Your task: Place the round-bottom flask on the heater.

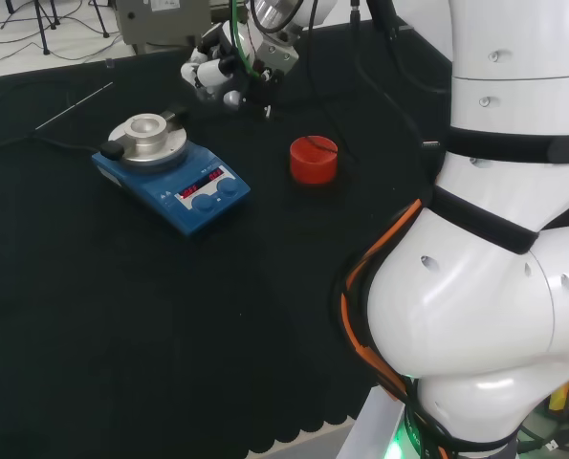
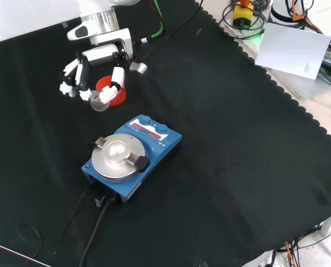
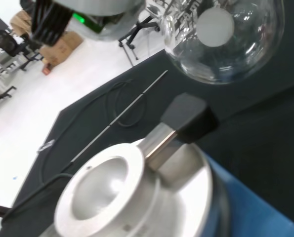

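While my hand (image 2: 98, 69) pinches the flask (image 2: 99, 103) between curled fingers, in the air near the red stand (image 2: 112, 90), short of the heater (image 2: 120, 158), its round glass could slip, or clip the heater's knob (image 2: 141, 163).

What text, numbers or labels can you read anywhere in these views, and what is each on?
None can be read.
Heater: red lit display and small white marks on the blue front panel, too small to read.
Round-bottom flask in the hand: white printed marks on the glass, blurred.
Red ring stand: no marking seen.
White sheet off the cloth: faint line, unreadable.
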### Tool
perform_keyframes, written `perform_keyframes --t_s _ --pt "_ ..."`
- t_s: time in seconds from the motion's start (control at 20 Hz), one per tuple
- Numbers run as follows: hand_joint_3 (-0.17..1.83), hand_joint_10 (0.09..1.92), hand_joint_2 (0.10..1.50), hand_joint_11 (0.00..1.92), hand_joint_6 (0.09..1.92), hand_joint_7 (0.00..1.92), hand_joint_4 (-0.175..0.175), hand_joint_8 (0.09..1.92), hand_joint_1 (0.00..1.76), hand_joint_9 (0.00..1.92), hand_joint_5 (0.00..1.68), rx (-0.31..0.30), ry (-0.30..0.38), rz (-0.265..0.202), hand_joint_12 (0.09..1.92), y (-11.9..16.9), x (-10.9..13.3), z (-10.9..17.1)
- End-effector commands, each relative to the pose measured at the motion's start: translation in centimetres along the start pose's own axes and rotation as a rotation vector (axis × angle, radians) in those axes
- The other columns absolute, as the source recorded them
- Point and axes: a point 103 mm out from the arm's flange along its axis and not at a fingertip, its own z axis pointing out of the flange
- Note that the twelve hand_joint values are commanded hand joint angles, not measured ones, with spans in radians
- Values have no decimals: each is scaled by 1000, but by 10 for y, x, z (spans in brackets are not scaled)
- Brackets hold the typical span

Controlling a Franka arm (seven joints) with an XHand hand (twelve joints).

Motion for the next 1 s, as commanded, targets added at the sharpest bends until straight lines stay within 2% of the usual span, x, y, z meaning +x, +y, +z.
perform_keyframes --t_s 0.05,0.65,0.8,1.0 --pt "731 533 625 327 741 491 175 548 1124 680 1253 17 62 -32 1298 3 14 11" --pt "707 524 631 324 700 494 175 539 1127 682 1269 46 77 -90 1299 6 38 31" --pt "705 524 631 323 698 495 175 539 1127 682 1270 59 95 -93 1298 6 39 34" --pt "702 523 632 322 693 497 175 538 1127 682 1272 69 86 -105 1298 8 45 46"
